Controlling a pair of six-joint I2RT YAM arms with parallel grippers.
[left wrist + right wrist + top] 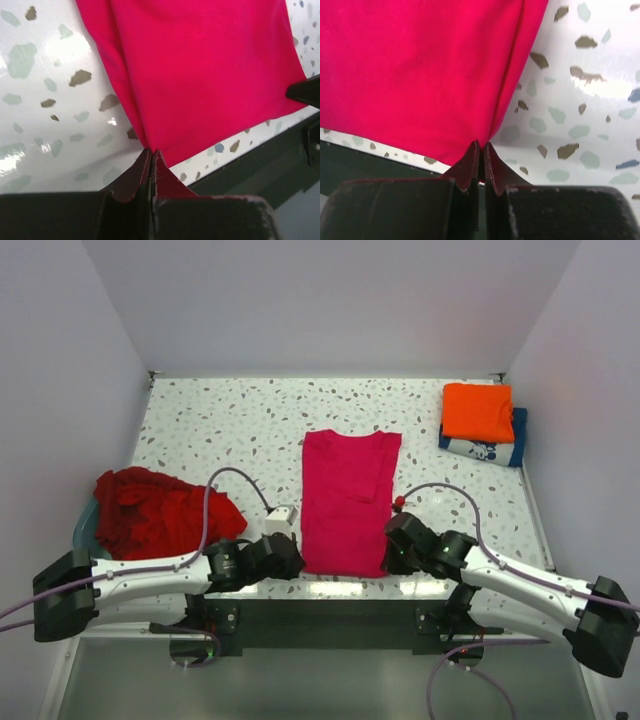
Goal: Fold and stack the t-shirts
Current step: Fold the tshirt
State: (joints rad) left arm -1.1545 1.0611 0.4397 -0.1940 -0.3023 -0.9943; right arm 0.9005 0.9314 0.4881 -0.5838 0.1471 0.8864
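The left fingers (pixel 142 169) are closed, tips together on the near left corner of the magenta-pink t-shirt (pixel 345 498). The right fingers (pixel 471 161) are closed likewise on its near right corner, and each pair appears to pinch the thin hem. The shirt lies flat at the middle of the speckled worktop (pixel 220 420), its sides already folded in to make a narrow strip, collar end away from the arms. The step in hand is judged to be the crosswise fold. To do it well, both corners should rise together, travel level toward the far end under equal tension, and be laid square on the shoulders. Both forearms lie low along the near edge, reaching inward in mirror image with the wrists turned toward the cloth. A folded orange t-shirt (pixel 477 410) rests on a navy t-shirt (pixel 492 449) at far right, and dark red t-shirts (pixel 150 512) are heaped at left.
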